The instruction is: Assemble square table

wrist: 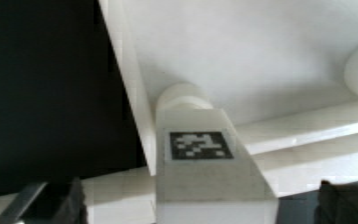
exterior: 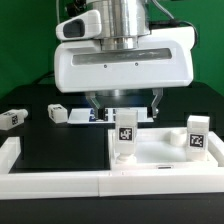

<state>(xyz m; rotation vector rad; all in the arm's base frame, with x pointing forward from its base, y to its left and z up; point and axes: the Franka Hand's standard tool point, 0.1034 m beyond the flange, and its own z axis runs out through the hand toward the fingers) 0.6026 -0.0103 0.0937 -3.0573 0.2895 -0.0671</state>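
I see hard, matte white plastic on a flat black tabletop (exterior: 70,140). The square slab (exterior: 165,152) is smooth, with a raised rim, and lies near the tabletop's edge closest to the exterior camera, toward the exterior view's right. A short blocky leg (exterior: 125,138) stands upright at the slab's side toward the exterior view's left. It has squared sides, a flat top and a black-and-white square tag facing the camera. In the wrist view its tag is sharp, and the leg sits right by the rim where white meets black tabletop.

A second leg (exterior: 197,135) of the same shape, also tagged, stands at the slab's near right corner in the exterior view. Two more legs lie well apart from the slab toward the far left of the tabletop: the farthest-left leg (exterior: 12,118) and the inner leg (exterior: 57,113). Long white border rails (exterior: 60,186) frame the near edge and the left edge. Behind the slab, the flat marker board (exterior: 108,118) is partly hidden under the arm.

The gripper (exterior: 125,104) hangs directly above the upright leg, and its bulky glossy white housing blocks the middle of the scene. Its dark fingers (wrist: 30,200) are spread wide on either side of the leg, not touching it, so the gripper is released and holds nothing.
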